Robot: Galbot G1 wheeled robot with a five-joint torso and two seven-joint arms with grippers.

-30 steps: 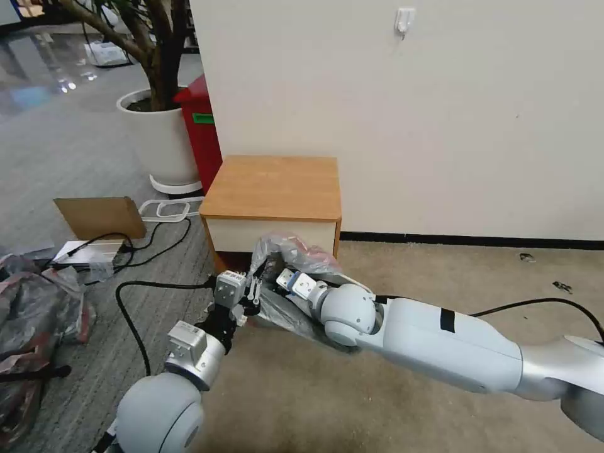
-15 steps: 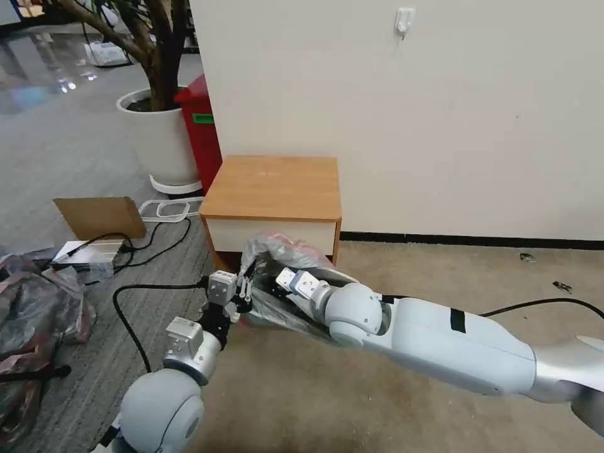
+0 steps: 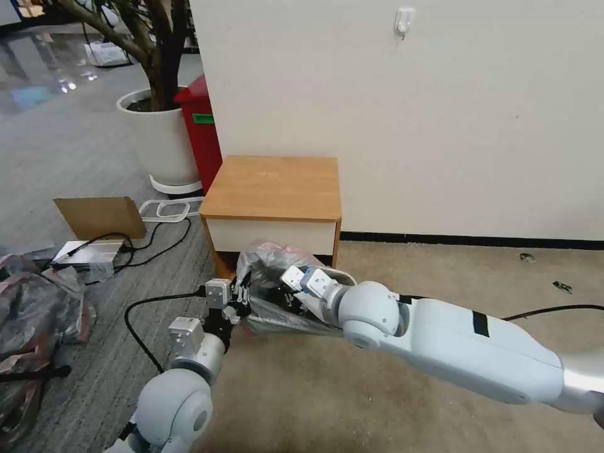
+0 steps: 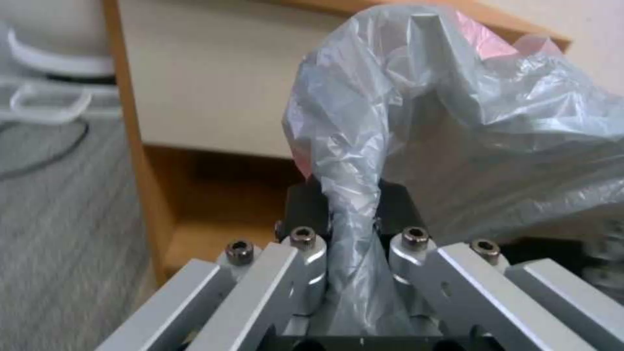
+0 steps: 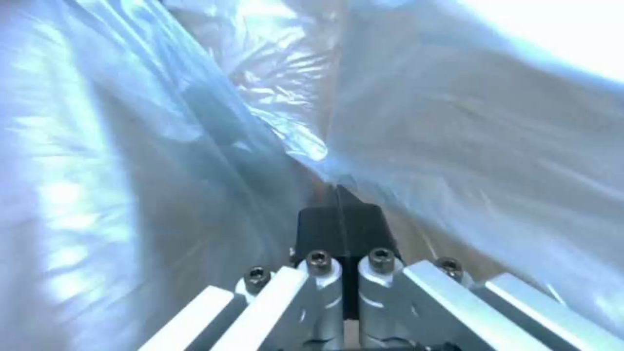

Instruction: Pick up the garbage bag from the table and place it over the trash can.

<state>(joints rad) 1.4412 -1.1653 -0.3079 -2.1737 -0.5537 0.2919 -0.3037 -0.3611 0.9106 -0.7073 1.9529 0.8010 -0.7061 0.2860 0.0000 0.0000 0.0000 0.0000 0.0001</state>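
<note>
Garbage bag [image 3: 277,258] looks feather-light, floppy and slippery, so it's best gripped at a bunched rim. Left pincer [image 4: 351,214] is clenched on a twisted fold just off the bench [image 3: 270,189] front edge, and right pincer [image 5: 341,229] is shut inside the open bag.

Office-like room: carpet [image 3: 440,277], plain wall [image 3: 409,126], potted tree [image 3: 157,94], red bin [image 3: 201,132], loose cables [image 3: 145,239], cardboard [image 3: 100,217].

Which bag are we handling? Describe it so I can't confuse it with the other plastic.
Find the small wooden table against the wall. Just in front of it, off the floor, the garbage bag is held by the left tool, with the right tool inside it. It is small and pink-rimmed, unlike the big plastic heap far left.
</note>
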